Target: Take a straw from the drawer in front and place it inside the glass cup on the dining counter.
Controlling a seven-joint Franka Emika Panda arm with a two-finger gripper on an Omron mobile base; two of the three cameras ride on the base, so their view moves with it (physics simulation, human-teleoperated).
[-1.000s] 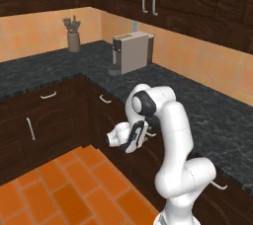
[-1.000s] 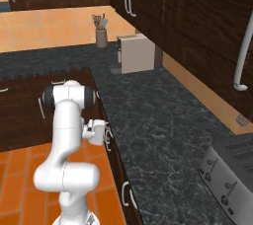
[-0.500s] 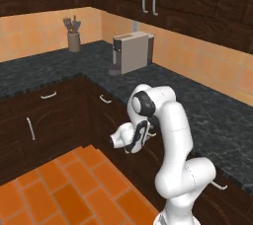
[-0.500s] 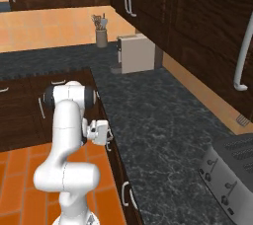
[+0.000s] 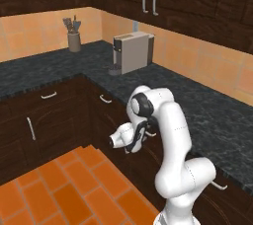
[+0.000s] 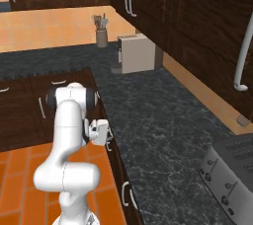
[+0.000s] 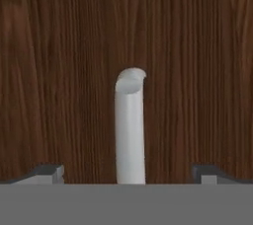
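Note:
The drawer (image 7: 64, 71) is a dark-brown wooden front that spans the hand view, closed, and its curved silver handle (image 7: 130, 125) rises between my two fingertips. My gripper (image 7: 130, 172) is open, one finger on each side of the handle and apart from it. From the base, the gripper (image 5: 142, 137) (image 6: 105, 133) presses close to the drawer front (image 5: 154, 142) just under the black counter's edge. The straw is hidden. The glass cup and the dining counter are out of view.
A black speckled counter (image 5: 197, 105) runs along the wall with a coffee machine (image 5: 132, 54), a utensil holder (image 5: 74, 41) and a toaster (image 6: 232, 174). Other drawers and cabinet doors with silver handles (image 5: 105, 99) flank the arm. An orange tiled floor (image 5: 64, 189) lies below.
The hand has edged slightly closer to the drawer front. The jaws have stayed open.

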